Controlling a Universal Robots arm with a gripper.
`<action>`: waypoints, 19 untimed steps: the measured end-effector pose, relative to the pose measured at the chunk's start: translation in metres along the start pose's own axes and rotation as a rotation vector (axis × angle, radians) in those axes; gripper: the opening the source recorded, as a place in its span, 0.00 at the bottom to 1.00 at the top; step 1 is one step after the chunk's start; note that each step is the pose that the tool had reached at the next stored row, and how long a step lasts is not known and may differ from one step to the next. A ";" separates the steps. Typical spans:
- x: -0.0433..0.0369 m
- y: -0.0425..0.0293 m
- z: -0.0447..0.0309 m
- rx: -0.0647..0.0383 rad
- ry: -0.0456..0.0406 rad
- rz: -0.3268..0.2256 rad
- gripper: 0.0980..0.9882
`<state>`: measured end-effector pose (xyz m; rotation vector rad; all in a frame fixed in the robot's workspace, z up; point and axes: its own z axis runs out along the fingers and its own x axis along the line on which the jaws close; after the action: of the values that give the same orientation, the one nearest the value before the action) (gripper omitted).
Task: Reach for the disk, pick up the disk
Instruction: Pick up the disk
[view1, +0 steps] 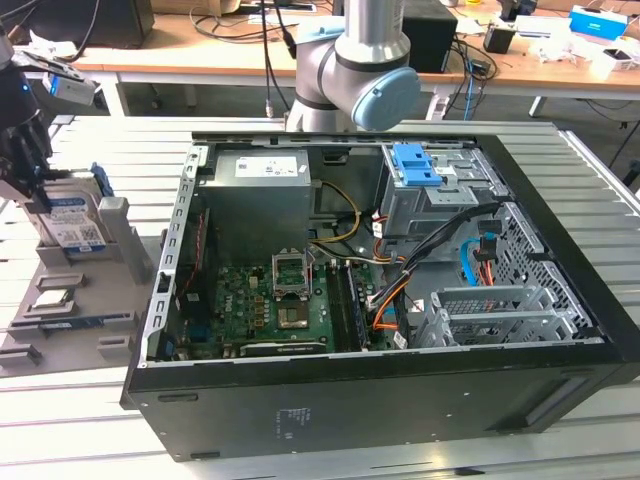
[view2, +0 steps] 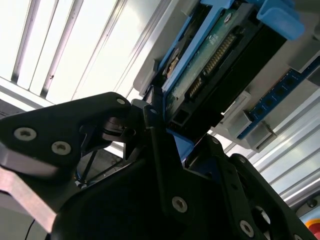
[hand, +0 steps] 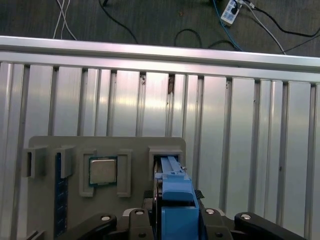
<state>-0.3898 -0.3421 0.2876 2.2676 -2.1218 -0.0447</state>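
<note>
The disk (view1: 76, 222) stands on edge in a slot of the grey holder (view1: 118, 240) at the exterior view's left, its blue-and-white label facing out and a blue rail along its side. My gripper (view1: 36, 192) reaches down onto it from above. In the first wrist view the disk's blue rail (hand: 173, 190) runs between the two black fingers (hand: 136, 214), which press against both of its sides. The second wrist view shows the disk's green board and connector (view2: 212, 62) rising out of my gripper (view2: 180, 136), which is shut on it.
An open black computer case (view1: 560, 330) with motherboard, cables and a blue-latched drive cage takes up the middle of the slatted metal table (hand: 250, 150). The holder also carries a square chip (hand: 102, 171) and a blue memory stick (view1: 70, 322). Desks with cables stand behind.
</note>
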 end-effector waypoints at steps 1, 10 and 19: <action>-0.0001 0.0001 -0.0019 0.000 0.0000 0.000 0.30; -0.0015 0.0011 -0.0280 0.000 0.0001 0.000 0.30; -0.0027 0.0018 -0.0499 0.000 0.0001 0.000 0.30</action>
<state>-0.3895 -0.3392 0.3376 2.2675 -2.1216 -0.0446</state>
